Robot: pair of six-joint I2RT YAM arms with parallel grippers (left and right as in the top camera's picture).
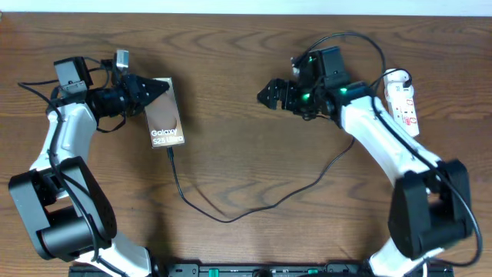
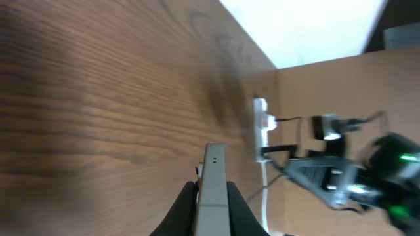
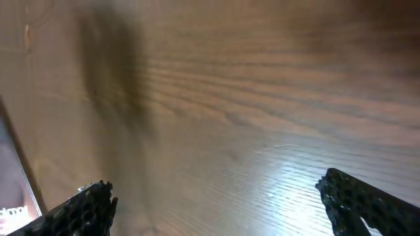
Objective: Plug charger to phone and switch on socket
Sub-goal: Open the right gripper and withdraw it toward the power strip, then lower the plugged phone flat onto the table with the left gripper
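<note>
Left gripper (image 1: 161,89) clamped on the phone (image 1: 167,117) by its edge, charger (image 1: 201,206) tip at the phone's end beyond the fingers, right gripper (image 1: 264,95) jaws wide apart above the table (image 1: 246,46), socket (image 1: 404,101) well behind it

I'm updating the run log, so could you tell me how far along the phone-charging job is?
Looks done: the charger plug sits at the bottom edge of the phone, seemingly inserted. In hand: the left gripper is shut on the phone's top edge. Left: switching on the power strip; the right gripper is open, empty and well away from it.
</note>
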